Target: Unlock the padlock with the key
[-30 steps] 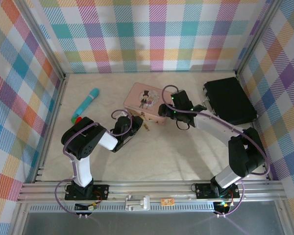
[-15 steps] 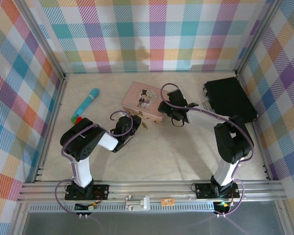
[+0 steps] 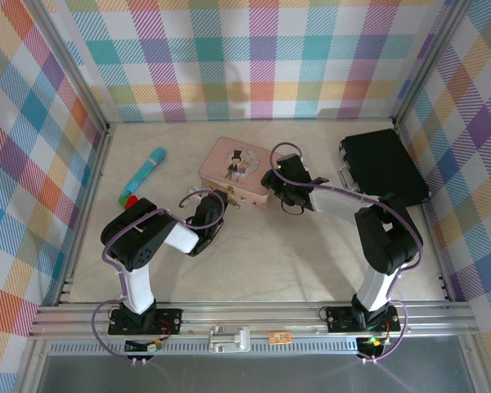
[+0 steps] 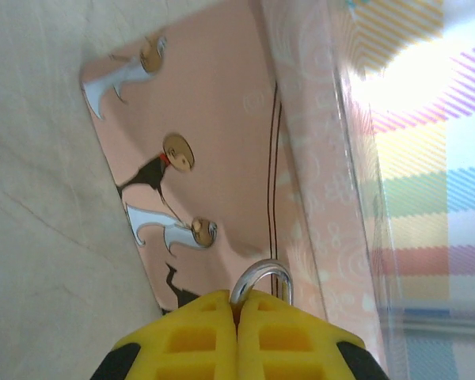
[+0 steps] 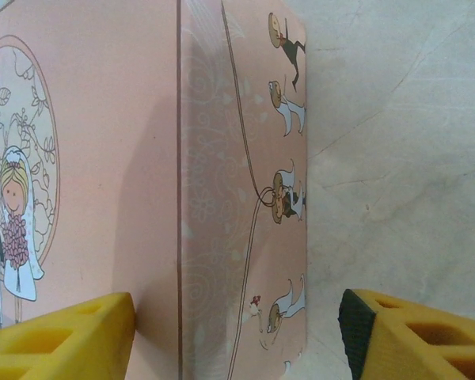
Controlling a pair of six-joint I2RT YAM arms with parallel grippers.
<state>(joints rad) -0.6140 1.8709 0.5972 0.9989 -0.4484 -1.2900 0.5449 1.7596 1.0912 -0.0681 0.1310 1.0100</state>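
Note:
My left gripper is shut on the padlock, whose silver shackle loops out above the yellow fingertips; the brass body is hidden between them. In the top view that left gripper sits at the near edge of the pink picture tin, with a speck of brass padlock at its tip. My right gripper is open at the tin's right end. In the right wrist view its fingers straddle the pink tin's side wall, the other finger standing off over the table. The key is hidden.
A turquoise pen-like tube with a red end lies at the left. A black case sits at the back right. Checked walls close in the marble-patterned table on three sides.
The right gripper has come down against the pink tin and narrowed its jaws. The tin has slid and turned to the left. The left gripper stays shut and has shifted slightly with it.

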